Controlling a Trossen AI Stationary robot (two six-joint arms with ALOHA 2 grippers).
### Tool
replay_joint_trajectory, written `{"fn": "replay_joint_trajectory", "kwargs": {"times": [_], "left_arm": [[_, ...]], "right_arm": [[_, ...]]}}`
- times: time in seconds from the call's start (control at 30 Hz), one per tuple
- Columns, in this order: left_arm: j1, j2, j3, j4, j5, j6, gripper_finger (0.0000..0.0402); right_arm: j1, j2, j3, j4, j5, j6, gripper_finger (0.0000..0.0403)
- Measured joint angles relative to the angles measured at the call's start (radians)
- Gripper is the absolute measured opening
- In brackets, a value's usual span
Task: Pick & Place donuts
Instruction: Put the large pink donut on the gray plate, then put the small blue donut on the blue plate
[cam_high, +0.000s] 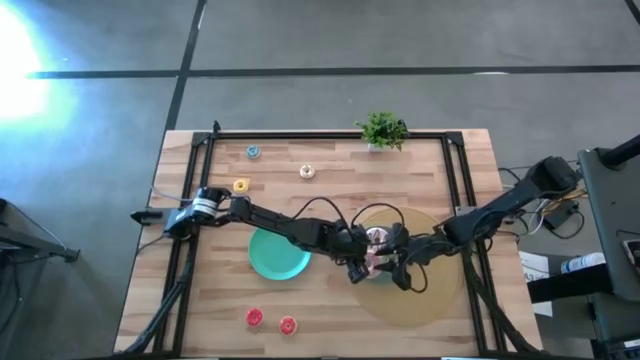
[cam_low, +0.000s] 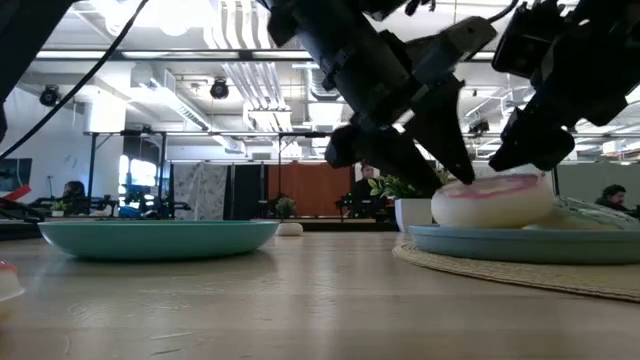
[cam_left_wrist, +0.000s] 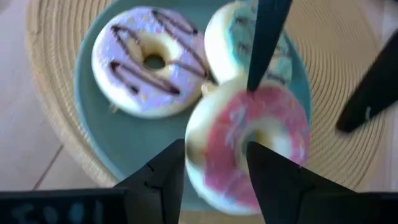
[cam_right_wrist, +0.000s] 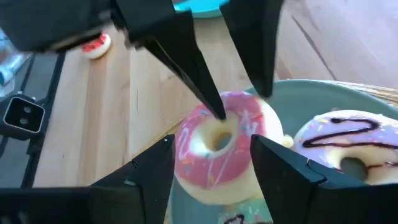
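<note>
Both claws crowd the teal plate (cam_high: 378, 270) on the woven mat (cam_high: 440, 295): the left claw (cam_left_wrist: 214, 168) and right claw (cam_right_wrist: 214, 165) straddle the pink donut (cam_right_wrist: 217, 149) from opposite sides, leaving little room between them. The lilac donut (cam_left_wrist: 149, 59) and green donut (cam_left_wrist: 233, 34) fill the rest. The empty teal plate (cam_high: 275, 255) lies under the left arm. The desk (cam_high: 330, 310) near the front edge holds two red donuts.

A round woven mat (cam_high: 425, 295) lies on the wooden table (cam_high: 330, 330); a teal plate (cam_left_wrist: 124, 140) sits on that mat; a second teal plate (cam_high: 277, 255) rests beside the mat on bare wood; a small potted plant (cam_high: 382, 130) stands beyond the mat at the table's far edge.
</note>
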Motion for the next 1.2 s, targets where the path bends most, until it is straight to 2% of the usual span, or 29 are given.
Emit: {"fn": "replay_joint_trajectory", "kwargs": {"times": [0.2,0.37,0.47,0.57,0.73,0.83,0.9,1.07,1.2], "left_arm": [[0.002,-0.042,0.002,-0.084,-0.087,0.044,0.0169],[-0.002,-0.096,0.001,-0.169,-0.258,0.037,0.0175],[-0.008,-0.157,0.001,-0.254,-0.303,0.022,0.0175],[-0.006,-0.225,0.001,-0.419,-0.306,-0.074,0.0175],[0.064,-0.308,-0.002,-0.813,-0.337,-0.289,0.0175],[0.149,-0.347,-0.002,-0.961,-0.375,-0.329,0.0175],[0.238,-0.376,-0.004,-0.996,-0.376,-0.307,0.0175],[0.513,-0.414,-0.065,-0.95,-0.361,-0.053,0.0175],[0.74,-0.414,-0.142,-0.91,-0.237,0.114,0.0174]], "right_arm": [[0.0,-0.064,0.0,-0.125,0.026,0.0,0.0201],[0.0,-0.113,-0.001,-0.172,0.045,0.0,0.0201],[0.0,-0.145,-0.001,-0.181,0.048,-0.002,0.0201],[0.001,-0.177,0.0,-0.188,0.067,-0.007,0.0201],[-0.001,-0.22,0.0,-0.216,0.097,-0.007,0.0201],[-0.011,-0.231,0.0,-0.216,0.097,0.001,0.0201],[-0.028,-0.233,0.003,-0.214,0.098,0.009,0.0201],[-0.085,-0.226,0.017,-0.215,0.104,0.022,0.0201],[-0.123,-0.225,0.029,-0.214,0.131,0.116,0.0201]]}}
